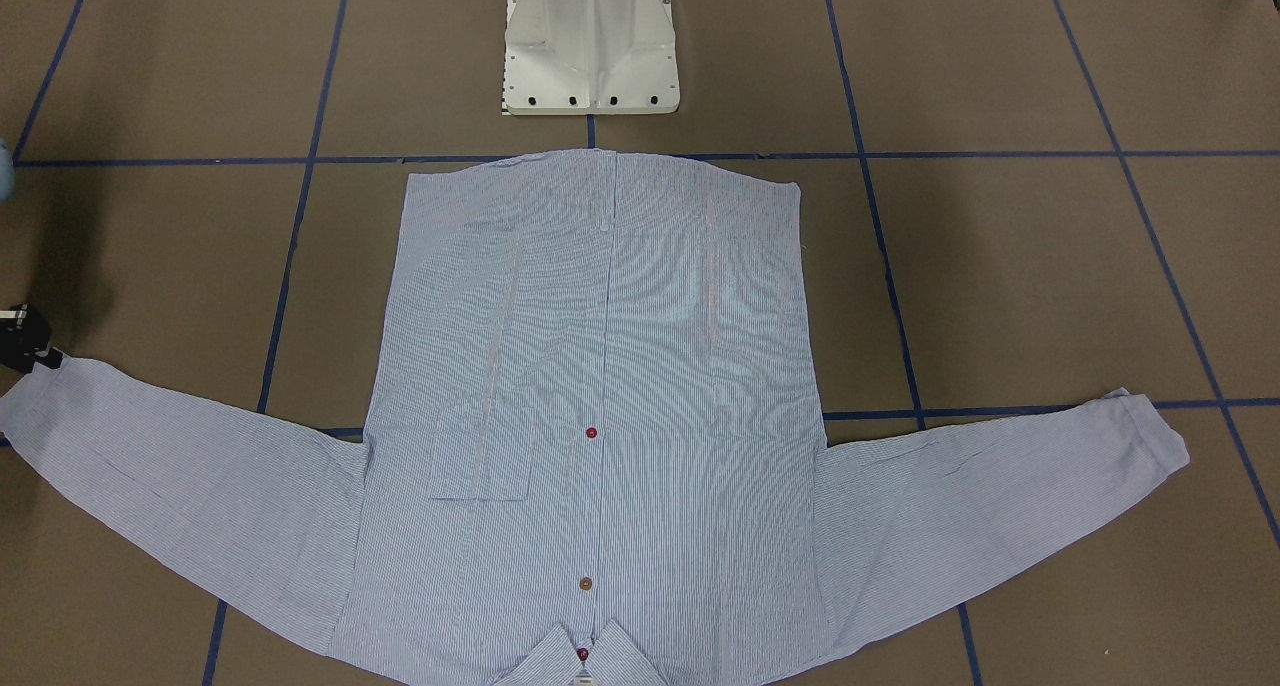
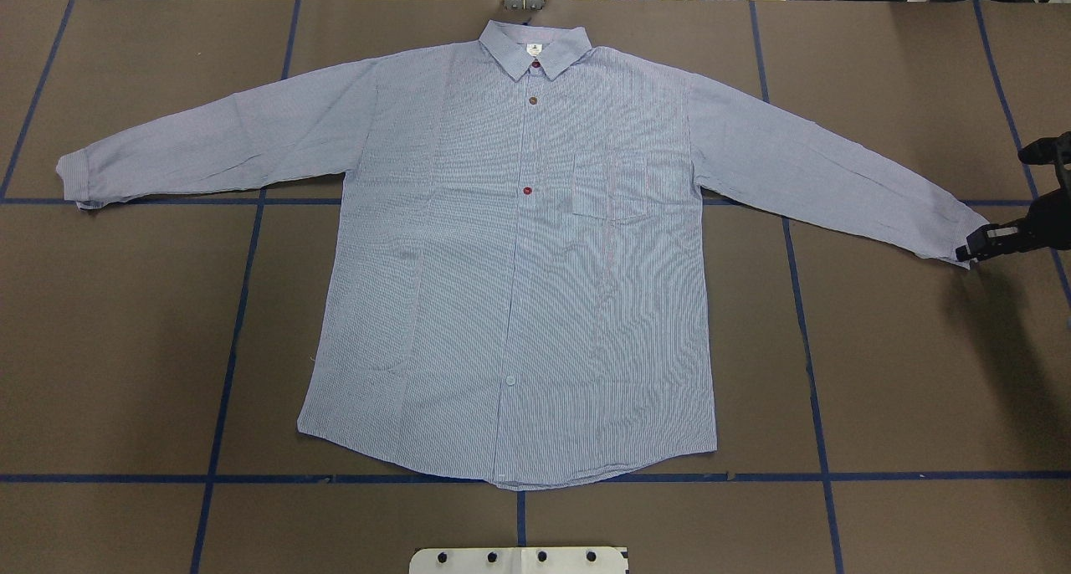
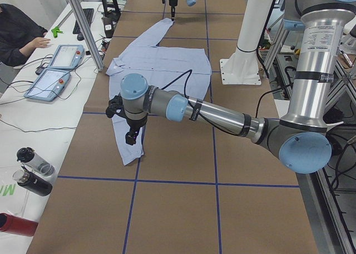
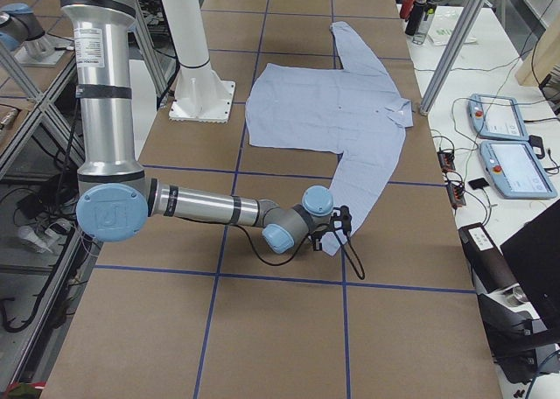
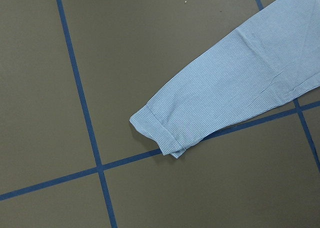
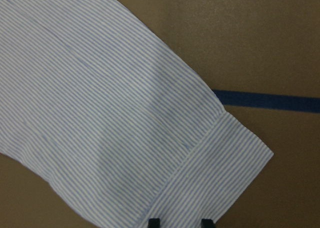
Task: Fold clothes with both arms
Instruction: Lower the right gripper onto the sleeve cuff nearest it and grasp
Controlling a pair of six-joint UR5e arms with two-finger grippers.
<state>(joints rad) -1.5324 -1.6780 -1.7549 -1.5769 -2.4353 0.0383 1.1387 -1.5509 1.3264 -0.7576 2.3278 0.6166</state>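
The clothes are one light blue striped shirt (image 2: 519,306), lying flat and front up with both sleeves spread out (image 1: 600,366). My right gripper (image 2: 971,250) sits low at the end of the shirt's right-hand sleeve in the overhead view. In the right wrist view its fingertips (image 6: 155,222) stand apart over the cuff's (image 6: 220,168) edge, so the right gripper (image 6: 181,223) is half open. The left gripper (image 3: 132,138) hangs well above the table near the other sleeve. It shows only in the exterior left view, so I cannot tell its state. The left wrist view looks down on that cuff (image 5: 160,133).
The white pedestal base (image 1: 590,56) stands at the robot's side of the table, just past the shirt's hem. Blue tape lines (image 2: 243,306) cross the brown tabletop. Beside the table are a person (image 3: 16,31), two teach pendants (image 3: 61,56) and bottles (image 3: 33,170).
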